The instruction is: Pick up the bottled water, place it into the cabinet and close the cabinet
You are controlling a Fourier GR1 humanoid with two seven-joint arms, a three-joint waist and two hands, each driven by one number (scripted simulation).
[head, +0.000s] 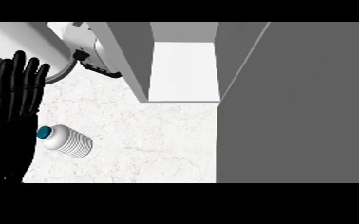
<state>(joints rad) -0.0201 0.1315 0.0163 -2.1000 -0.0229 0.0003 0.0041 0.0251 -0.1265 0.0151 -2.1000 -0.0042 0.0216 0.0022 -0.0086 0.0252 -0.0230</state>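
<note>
A: Where's the bottled water (68,141) right now?

B: Standing upright on the marble counter (140,142), well clear of the cabinet (184,71) and down-left of its open front. The blue cap (44,132) points up.

A: Is that hand holding it?

B: No. The left hand stands just beside the bottle, on the side far from the cabinet, fingers straight and spread, gripping nothing. It looks to be resting. The right hand doesn't show at all.

A: How would the bottle handle?

B: My guess: fairly light, with a ribbed plastic body that gives a little under a squeeze. Being tall and upright, it could tip over if nudged. The ribs should help against slipping. I'd take it around the middle of the ribbed body, not by the cap end.

A: And the cabinet?

B: Its door (288,104) is swung open on the side away from the bottle, and a white shelf (184,73) shows inside. Behind the cabinet's near corner sits a white appliance (88,45) with a black cord (95,64).

A: So nothing's done yet?

B: Judging by this, the pick-up hasn't begun.
</note>
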